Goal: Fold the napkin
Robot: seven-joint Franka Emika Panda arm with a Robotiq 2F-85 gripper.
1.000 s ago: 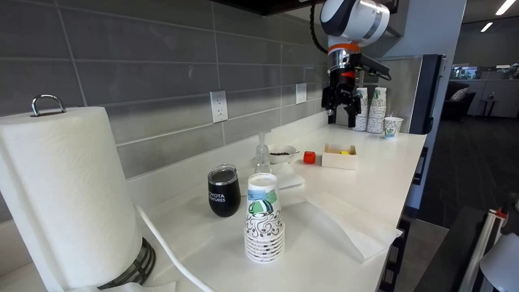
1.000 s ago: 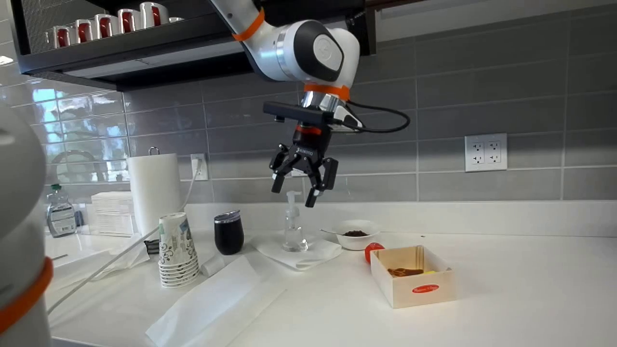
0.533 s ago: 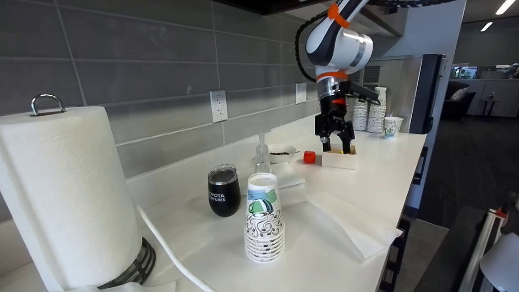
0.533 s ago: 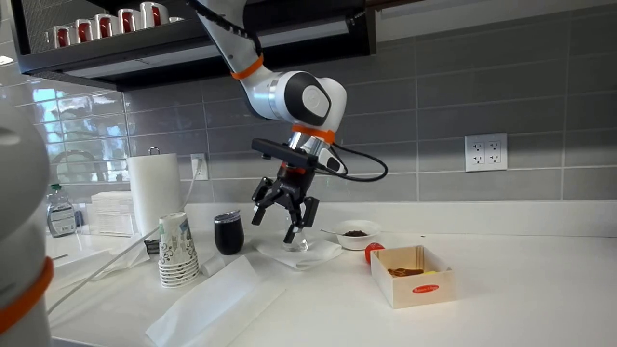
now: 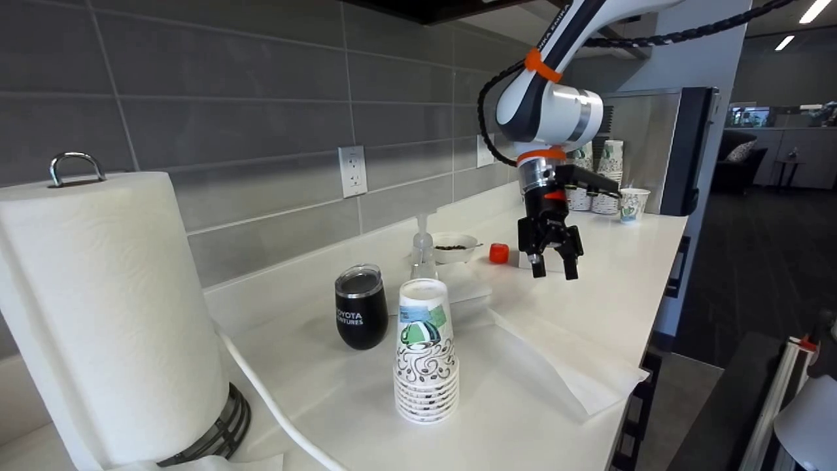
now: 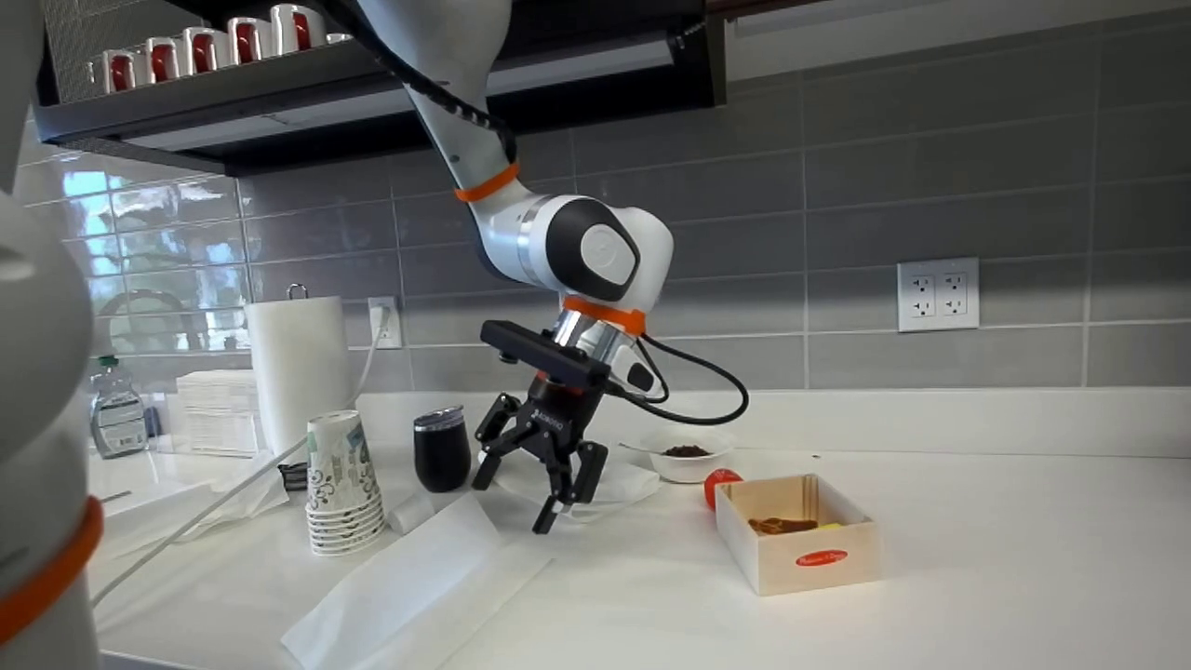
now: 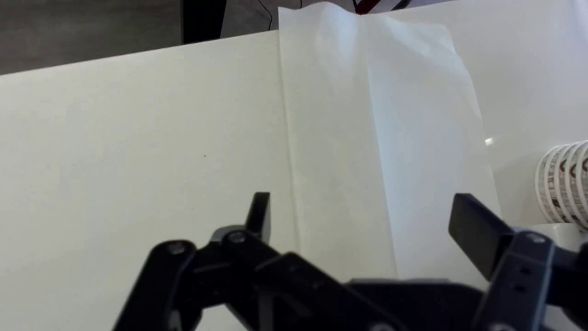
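Note:
The napkin (image 5: 582, 366) is a thin white sheet lying on the white counter, running from the soap area to the front edge. It also shows in an exterior view (image 6: 409, 586) and in the wrist view (image 7: 335, 161). A lengthwise line splits it into two strips, and its wavy end reaches slightly past the counter's edge. My gripper (image 7: 361, 202) is open and empty, with its jaws wide apart and pointing down. It hangs over the napkin's back end in an exterior view (image 6: 513, 502). It also shows in an exterior view (image 5: 555, 271). It touches nothing.
A patterned cup stack (image 5: 425, 353) stands beside the napkin, with a black tumbler (image 5: 361, 307) behind. A soap pump (image 5: 424, 252) stands on another white sheet (image 6: 623, 489). A bowl (image 6: 693, 456), red object (image 6: 721, 484) and wooden box (image 6: 809, 568) sit farther along.
My gripper has come down from well above the counter to just over the napkin's back end, shifting left in an exterior view. It stays open. The napkin looks unmoved.

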